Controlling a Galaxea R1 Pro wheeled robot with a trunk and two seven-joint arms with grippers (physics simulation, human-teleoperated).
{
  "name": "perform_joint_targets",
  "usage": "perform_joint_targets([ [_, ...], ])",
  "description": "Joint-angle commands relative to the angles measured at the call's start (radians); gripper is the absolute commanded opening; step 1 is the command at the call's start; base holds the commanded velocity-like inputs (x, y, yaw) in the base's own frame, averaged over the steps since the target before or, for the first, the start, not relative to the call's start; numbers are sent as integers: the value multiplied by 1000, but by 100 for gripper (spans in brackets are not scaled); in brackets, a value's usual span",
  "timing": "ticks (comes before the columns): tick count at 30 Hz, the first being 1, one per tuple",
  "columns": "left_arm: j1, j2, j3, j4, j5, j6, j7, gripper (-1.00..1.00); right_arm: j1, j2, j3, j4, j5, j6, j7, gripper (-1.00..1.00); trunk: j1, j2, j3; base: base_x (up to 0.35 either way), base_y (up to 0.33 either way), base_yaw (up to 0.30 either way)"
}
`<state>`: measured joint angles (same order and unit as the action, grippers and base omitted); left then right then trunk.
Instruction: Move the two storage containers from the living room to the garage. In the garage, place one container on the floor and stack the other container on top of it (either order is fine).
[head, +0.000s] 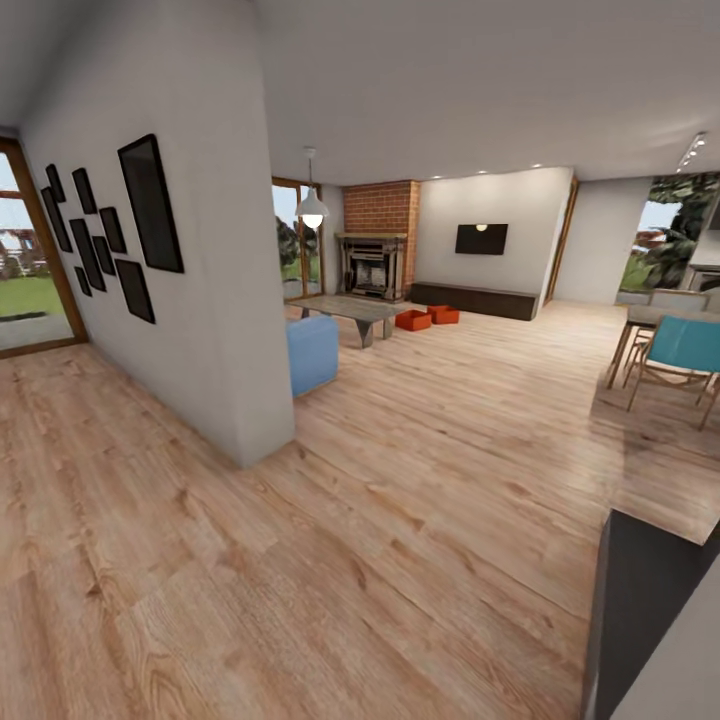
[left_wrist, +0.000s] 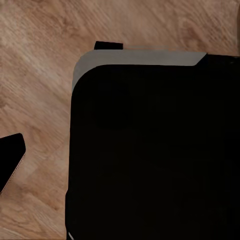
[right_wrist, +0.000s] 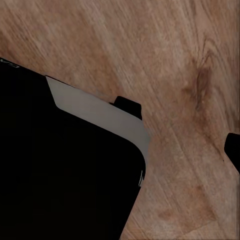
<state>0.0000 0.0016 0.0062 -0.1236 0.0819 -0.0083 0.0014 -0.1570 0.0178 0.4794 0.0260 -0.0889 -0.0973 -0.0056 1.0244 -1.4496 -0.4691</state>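
Note:
Two orange-red storage containers (head: 412, 320) (head: 443, 314) sit side by side on the light wood-plank floor (head: 420, 470) far ahead in the living room, between a low grey table (head: 350, 310) and the long dark low cabinet (head: 475, 300). The red-brick fireplace (head: 378, 250) stands behind them. In the left wrist view, my left gripper (left_wrist: 59, 102) hangs open above the wood floor, its dark fingertips (left_wrist: 11, 160) wide apart. My right gripper (right_wrist: 180, 129) is open too, over the same floor, beside the black body of my base (right_wrist: 65, 175).
A white partition wall (head: 215, 300) with black picture frames juts out on the left, with a blue sofa (head: 313, 352) behind its end. Dining chairs (head: 680, 360) and a table stand at the right. A dark counter corner (head: 650, 600) is close at lower right.

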Motion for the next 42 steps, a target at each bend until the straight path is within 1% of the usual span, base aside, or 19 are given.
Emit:
perform_joint_targets([
  [1, 0, -1, 0, -1, 9, -1, 0, 100, -1, 1, 8, 3, -9, -5, -1, 100, 1, 0, -1, 322, 0, 0],
  [26, 0, -1, 0, 0, 9, -1, 0, 100, -1, 1, 8, 2, -8, -5, 1, 100, 1, 0, -1, 322, 0, -4],
  [42, 0, 0, 0, 0, 9, -1, 0, 100, -1, 1, 8, 2, -8, -5, 1, 100, 1, 0, -1, 322, 0, -194],
])
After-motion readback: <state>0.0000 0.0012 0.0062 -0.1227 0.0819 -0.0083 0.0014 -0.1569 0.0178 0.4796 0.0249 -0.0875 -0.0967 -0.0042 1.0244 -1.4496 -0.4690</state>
